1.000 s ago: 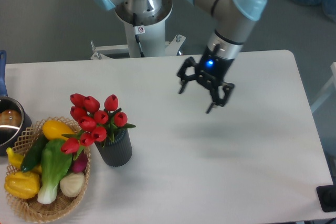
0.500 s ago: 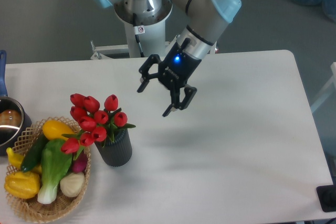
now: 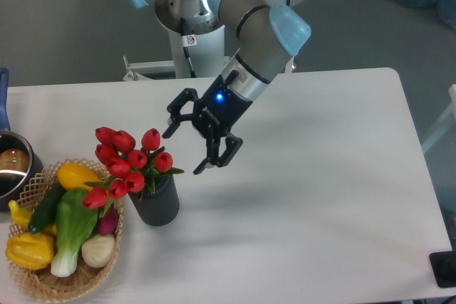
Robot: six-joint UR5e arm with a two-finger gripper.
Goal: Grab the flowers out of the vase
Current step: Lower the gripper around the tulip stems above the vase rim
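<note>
The black two-finger gripper (image 3: 191,144) hung wide open and empty just right of the red tulips (image 3: 128,164) (approach step), standing in the ribbed dark vase (image 3: 155,203) near the tabletop's front-left corner; next, closing on stems.

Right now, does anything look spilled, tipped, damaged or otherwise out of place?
Nothing stands out. The vase stands upright holding the flowers, the basket beside it is tidy, and the open gripper is clear of both.
</note>
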